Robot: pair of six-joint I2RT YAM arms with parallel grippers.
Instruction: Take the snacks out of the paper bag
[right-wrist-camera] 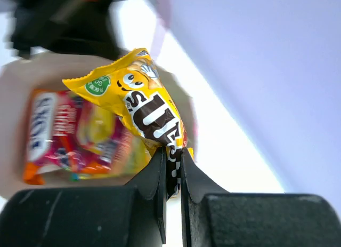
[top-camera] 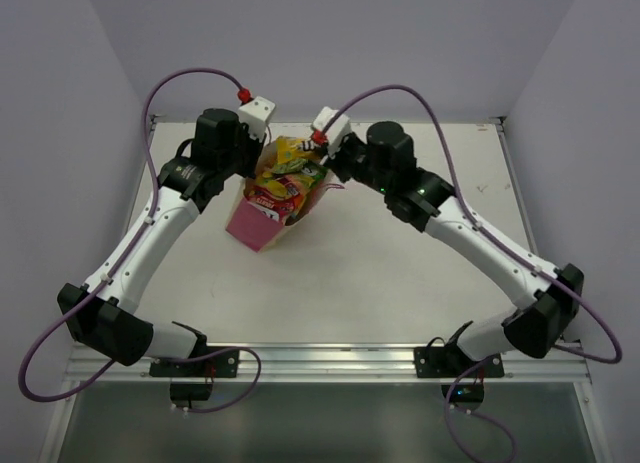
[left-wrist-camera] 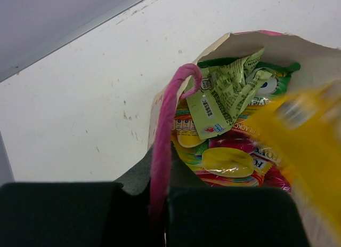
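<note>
My right gripper (right-wrist-camera: 171, 153) is pinched tight on the lower end of a yellow packet (right-wrist-camera: 141, 97), which stands up from between my fingers just above the open mouth of the paper bag (top-camera: 252, 228). Beyond it, down in the bag, lie the other packets (right-wrist-camera: 80, 135), red, magenta and yellow. My left gripper (left-wrist-camera: 160, 196) is closed on the pink cord handle (left-wrist-camera: 166, 129) at the bag's near rim, a crumpled green packet (left-wrist-camera: 226, 95) lies past it on top of the pile, and the bag stands on the white table (top-camera: 380, 273) between my two wrists.
</note>
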